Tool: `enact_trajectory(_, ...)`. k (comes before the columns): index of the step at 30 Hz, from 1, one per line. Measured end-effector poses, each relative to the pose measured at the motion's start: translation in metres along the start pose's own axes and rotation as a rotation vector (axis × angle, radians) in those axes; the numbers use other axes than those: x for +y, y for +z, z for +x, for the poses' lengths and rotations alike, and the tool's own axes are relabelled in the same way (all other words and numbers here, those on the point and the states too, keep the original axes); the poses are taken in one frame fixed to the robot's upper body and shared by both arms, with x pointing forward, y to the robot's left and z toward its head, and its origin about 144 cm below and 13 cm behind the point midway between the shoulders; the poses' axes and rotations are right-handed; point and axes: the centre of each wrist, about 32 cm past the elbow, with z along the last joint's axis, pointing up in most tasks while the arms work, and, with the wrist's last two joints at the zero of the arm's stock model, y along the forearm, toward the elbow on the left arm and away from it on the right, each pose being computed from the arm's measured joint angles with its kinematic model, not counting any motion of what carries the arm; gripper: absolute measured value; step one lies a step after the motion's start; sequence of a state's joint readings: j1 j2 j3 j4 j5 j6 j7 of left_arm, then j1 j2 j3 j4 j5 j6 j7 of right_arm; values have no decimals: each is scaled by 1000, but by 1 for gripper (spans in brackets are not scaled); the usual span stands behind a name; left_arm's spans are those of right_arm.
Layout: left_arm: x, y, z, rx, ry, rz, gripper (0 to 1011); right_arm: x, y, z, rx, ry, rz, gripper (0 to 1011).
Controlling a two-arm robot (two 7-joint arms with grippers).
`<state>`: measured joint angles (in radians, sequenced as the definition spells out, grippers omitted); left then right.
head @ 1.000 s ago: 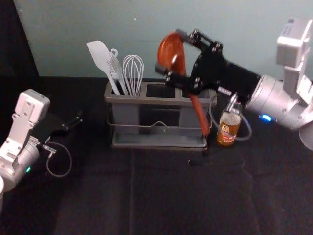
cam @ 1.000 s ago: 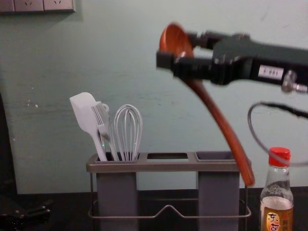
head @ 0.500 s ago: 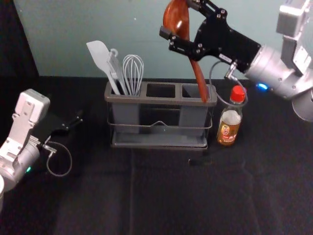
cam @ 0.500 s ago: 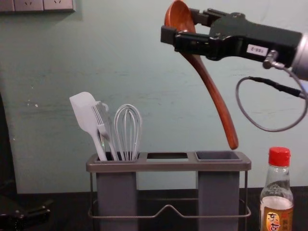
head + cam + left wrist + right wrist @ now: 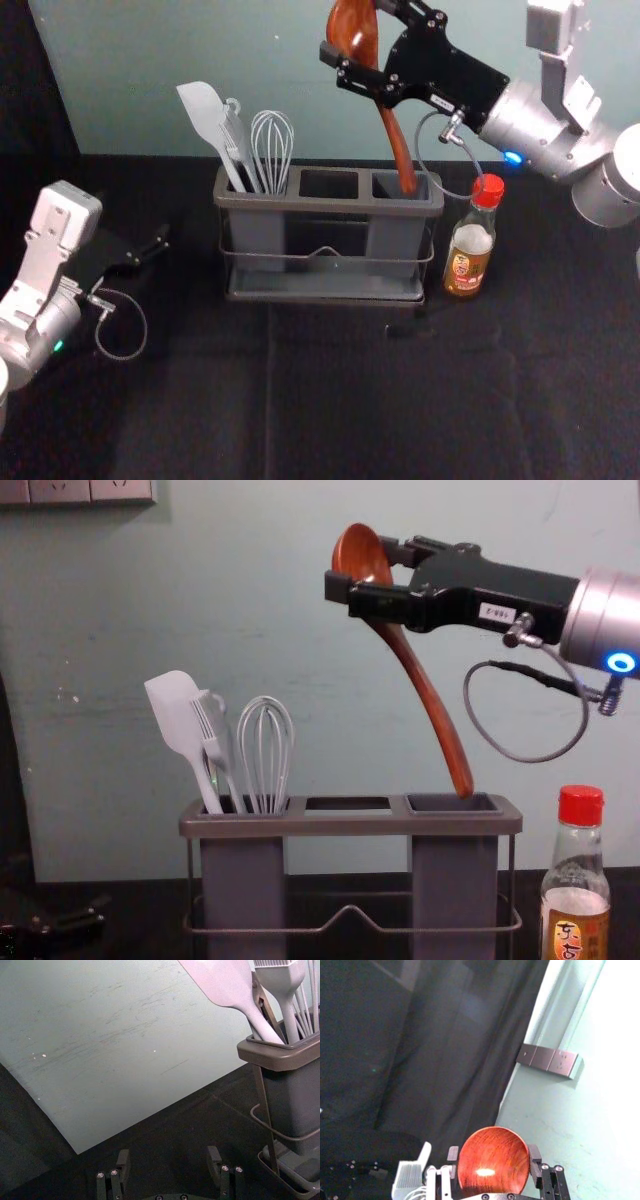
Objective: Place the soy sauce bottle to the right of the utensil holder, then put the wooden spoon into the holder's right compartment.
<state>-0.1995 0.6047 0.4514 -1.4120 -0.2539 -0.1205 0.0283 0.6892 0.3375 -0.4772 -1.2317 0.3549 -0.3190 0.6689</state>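
High over the holder, my right gripper point(image 5: 352, 52) is shut on the wooden spoon point(image 5: 399, 145) near its bowl. In the right wrist view the bowl point(image 5: 493, 1162) sits between the fingertips of my right gripper point(image 5: 493, 1160). The spoon's handle slants down, its tip at the opening of the right compartment point(image 5: 455, 802) in the chest view. The soy sauce bottle point(image 5: 470, 245), red-capped, stands upright just right of the utensil holder point(image 5: 330, 207). My left gripper point(image 5: 160, 245) is parked at the left; its fingers are apart in the left wrist view point(image 5: 168, 1160).
A white spatula point(image 5: 205, 118), a brush and a whisk point(image 5: 272, 145) stand in the holder's left compartment. Behind is a pale wall point(image 5: 100, 730). The cable loop of the right arm hangs near the bottle's cap.
The right gripper first rose with the spoon, clearing the handle from the holder's front, then came down slightly, bringing the handle tip to the right compartment's opening. The left arm and bottle stayed put.
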Motion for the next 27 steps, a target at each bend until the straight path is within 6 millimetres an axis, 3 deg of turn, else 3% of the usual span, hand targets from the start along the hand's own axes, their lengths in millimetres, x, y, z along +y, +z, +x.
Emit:
enact_trajectory(12, 0, 0, 0, 0, 0, 0, 1005, 6, -18, 1, 23, 2, -26, 839)
enact_trajectory(27, 0, 0, 0, 0, 0, 0, 1005, -6, -37, -12, 70, 13, -55, 839)
